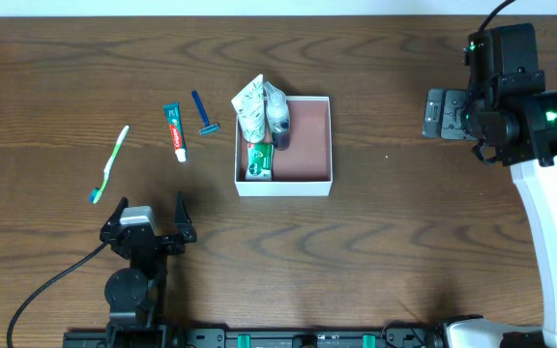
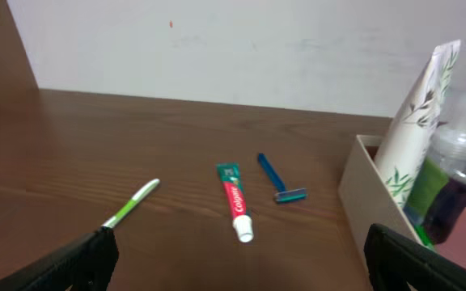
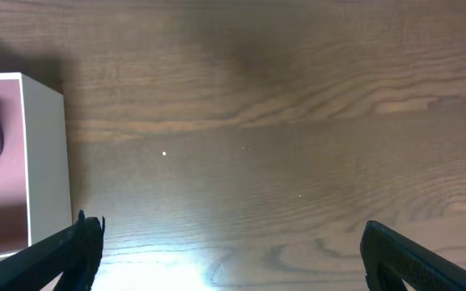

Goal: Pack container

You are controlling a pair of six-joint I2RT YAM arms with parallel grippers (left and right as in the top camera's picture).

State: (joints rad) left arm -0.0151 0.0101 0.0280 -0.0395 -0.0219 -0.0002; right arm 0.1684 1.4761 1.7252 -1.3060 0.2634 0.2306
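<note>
The container [image 1: 309, 137], a shallow white box with a reddish-brown inside, sits at the table's middle. In its left half are a white leaf-print tube [image 1: 251, 106], a clear pump bottle [image 1: 278, 112] and a green packet [image 1: 259, 159]. To its left on the table lie a blue razor [image 1: 202, 114], a toothpaste tube [image 1: 174, 131] and a green toothbrush [image 1: 110, 164]. My left gripper [image 1: 148, 224] is open and empty near the front edge, below the toothbrush. My right gripper [image 1: 433, 114] is open and empty, right of the container. The right half of the container is bare.
The left wrist view shows the toothbrush [image 2: 132, 204], toothpaste [image 2: 235, 200], razor [image 2: 280, 179] and the container's wall [image 2: 362, 194] ahead of the left gripper [image 2: 237, 263]. The right wrist view shows the container's corner [image 3: 45, 153] left of the right gripper [image 3: 233, 255].
</note>
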